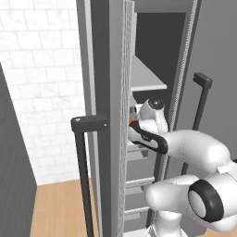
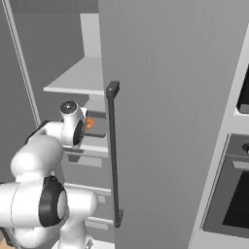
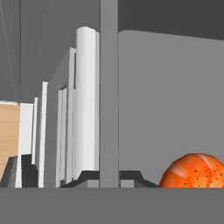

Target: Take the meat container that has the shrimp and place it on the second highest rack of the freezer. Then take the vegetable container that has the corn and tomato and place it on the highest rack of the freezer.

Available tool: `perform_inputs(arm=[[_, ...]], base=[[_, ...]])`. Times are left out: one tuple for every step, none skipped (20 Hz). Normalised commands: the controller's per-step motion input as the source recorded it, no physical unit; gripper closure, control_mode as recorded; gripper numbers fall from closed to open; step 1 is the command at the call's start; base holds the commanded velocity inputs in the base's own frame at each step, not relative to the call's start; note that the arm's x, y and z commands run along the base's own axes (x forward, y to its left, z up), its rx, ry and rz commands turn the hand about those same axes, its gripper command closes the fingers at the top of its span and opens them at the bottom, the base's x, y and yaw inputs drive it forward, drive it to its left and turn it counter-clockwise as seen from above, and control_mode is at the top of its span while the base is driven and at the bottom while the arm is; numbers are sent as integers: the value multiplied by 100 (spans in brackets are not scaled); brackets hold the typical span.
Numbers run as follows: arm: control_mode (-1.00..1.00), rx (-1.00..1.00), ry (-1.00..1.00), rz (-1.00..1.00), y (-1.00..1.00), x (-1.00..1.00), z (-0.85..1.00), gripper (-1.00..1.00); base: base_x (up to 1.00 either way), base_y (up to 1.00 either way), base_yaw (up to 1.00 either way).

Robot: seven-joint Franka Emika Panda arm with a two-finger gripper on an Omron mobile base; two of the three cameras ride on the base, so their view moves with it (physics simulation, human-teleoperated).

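My gripper (image 3: pixel 109 179) is inside the freezer (image 2: pixel 165 73), shut on the rim of the dark grey meat container (image 2: pixel 98 125). In the hand view that rim runs up between the dark fingertips (image 3: pixel 87 177) as a grey bar. The orange shrimp (image 3: pixel 194 171) lies in the tray close to the hand, and shows as an orange spot in both base views (image 2: pixel 89 124) (image 1: pixel 133 118). The tray sits level over a pale shelf (image 2: pixel 92 147), one below the upper shelf (image 2: pixel 73 80). Whether it rests on that shelf I cannot tell.
The freezer's open doors flank the arm, with long dark handles (image 2: pixel 113 155) (image 1: pixel 83 176). Grey drawers (image 2: pixel 85 192) sit below the shelves. A light grey oven column (image 2: pixel 233 194) stands at the right. A white tiled wall (image 1: pixel 41 69) and wooden floor (image 1: pixel 60 208) lie at the left.
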Motion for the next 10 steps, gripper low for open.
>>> perform_inputs(arm=[[-100, 0, 0, 0, 0, 66, -9, 100], [-100, 0, 0, 0, 0, 56, -25, 100], [-100, 0, -1, 0, 0, 55, -40, 100], [-100, 0, -5, 0, 0, 49, -46, 100], [-100, 0, -4, 0, 0, 44, -48, 100], [-100, 0, -3, 0, 0, 45, -51, 100], [-100, 0, -3, 0, 0, 39, -52, 100], [-100, 0, -1, 0, 0, 36, -53, 100], [-100, 0, 0, 0, 0, 38, -43, 100], [-100, 0, 0, 0, 0, 35, -34, 100]], base=[[0, 0, 0], [0, 0, 0], [0, 0, 0], [0, 0, 0], [0, 0, 0], [0, 0, 0], [0, 0, 0], [0, 0, 0], [0, 0, 0], [0, 0, 0]])
